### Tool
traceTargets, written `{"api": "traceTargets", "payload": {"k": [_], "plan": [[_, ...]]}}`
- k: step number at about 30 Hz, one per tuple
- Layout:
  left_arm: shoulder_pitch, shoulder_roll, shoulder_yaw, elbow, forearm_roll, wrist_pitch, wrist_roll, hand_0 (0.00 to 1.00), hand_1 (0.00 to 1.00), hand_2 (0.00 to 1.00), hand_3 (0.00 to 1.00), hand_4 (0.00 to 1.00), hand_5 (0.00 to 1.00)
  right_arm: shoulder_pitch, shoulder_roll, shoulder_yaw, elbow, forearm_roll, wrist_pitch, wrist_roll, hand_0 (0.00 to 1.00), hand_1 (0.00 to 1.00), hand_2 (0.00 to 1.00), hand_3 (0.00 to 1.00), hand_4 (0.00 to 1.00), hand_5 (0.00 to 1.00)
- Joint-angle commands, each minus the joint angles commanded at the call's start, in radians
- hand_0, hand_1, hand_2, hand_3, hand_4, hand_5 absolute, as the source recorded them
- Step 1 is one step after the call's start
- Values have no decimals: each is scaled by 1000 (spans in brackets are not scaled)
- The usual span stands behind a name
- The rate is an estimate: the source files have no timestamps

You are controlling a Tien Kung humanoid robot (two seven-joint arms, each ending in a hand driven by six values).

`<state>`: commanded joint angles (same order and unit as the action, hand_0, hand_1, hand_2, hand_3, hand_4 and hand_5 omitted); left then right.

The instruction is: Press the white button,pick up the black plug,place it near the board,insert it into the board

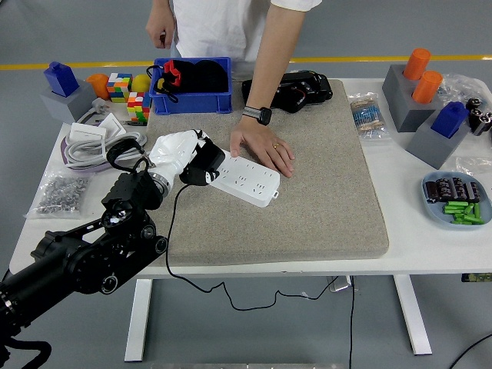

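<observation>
A white power strip [250, 179] lies on the grey mat [307, 192], slanting down to the right. My left hand [201, 163] is shut on the black plug [206, 164] and holds it over the strip's left end; I cannot tell whether the plug touches the strip. The plug's black cable [171, 231] hangs down over the table's front edge. A person's hand [264, 147] rests flat on the mat at the strip's far edge, holding it steady. My right arm is out of view.
A blue bin [192, 86] and a black device [296, 88] sit at the back of the mat. White cables [92, 146], puzzle cubes [127, 96] and a bag of screws [58, 192] lie at the left. Grey holders [430, 108] and a blue dish [453, 201] are at the right.
</observation>
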<state>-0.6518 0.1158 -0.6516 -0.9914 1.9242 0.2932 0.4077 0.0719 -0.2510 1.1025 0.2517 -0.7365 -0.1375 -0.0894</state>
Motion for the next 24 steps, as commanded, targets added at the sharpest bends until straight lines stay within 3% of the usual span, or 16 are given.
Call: {"api": "traceTargets", "payload": {"k": [11, 24], "plan": [[-16, -8, 16, 76, 24, -10, 8, 167, 256, 306, 530, 423, 2, -8, 2, -3, 1, 0, -1, 1, 637, 573, 590, 539, 628, 308], [-18, -9, 17, 88, 34, -16, 12, 166, 251, 305, 530, 424, 2, -7, 4, 3, 1, -1, -1, 1, 638, 573, 589, 539, 627, 306]]}}
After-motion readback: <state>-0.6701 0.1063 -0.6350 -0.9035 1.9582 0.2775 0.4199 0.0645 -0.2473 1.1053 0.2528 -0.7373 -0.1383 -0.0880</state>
